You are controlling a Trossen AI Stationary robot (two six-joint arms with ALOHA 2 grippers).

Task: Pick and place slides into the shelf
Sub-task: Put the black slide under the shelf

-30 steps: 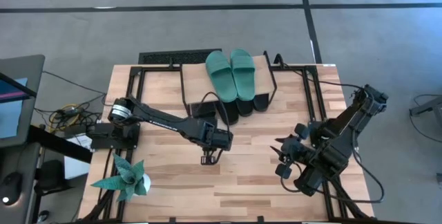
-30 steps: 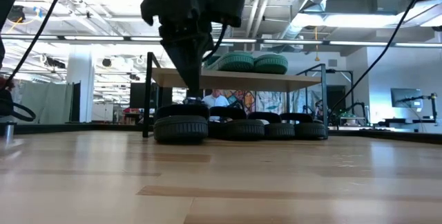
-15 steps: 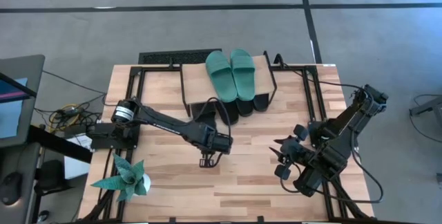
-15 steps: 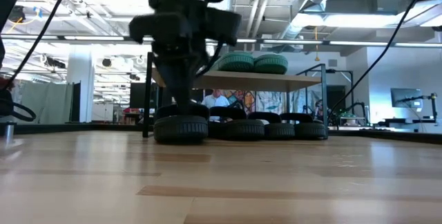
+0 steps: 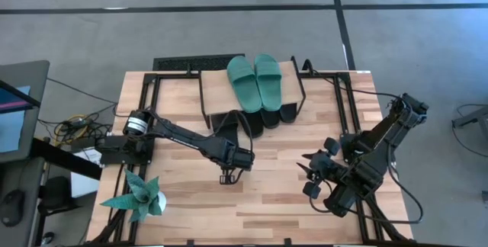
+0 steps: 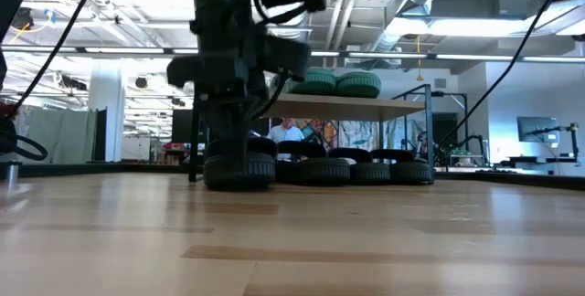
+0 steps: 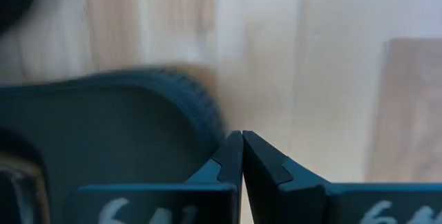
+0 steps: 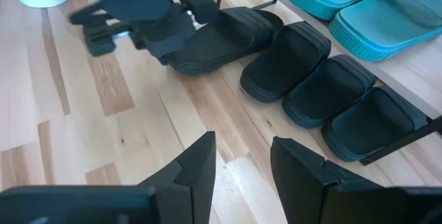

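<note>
Left gripper (image 5: 226,177) was pinched shut on nothing, just short of the nearest black slide (image 8: 217,39); the other slides sat beyond on and under the shelf (image 5: 284,69). Right gripper (image 8: 242,156) waited spread. Slide looked light, bendy, grippy; best taken by the strap.

Pale marks at the base of the left gripper (image 7: 241,156) fingers in the left wrist view: cut off at the frame edge, resembling "6" plus further strokes on each finger, not legible as a full number. No other readable text, label, brand or sign on anything else in view.
</note>
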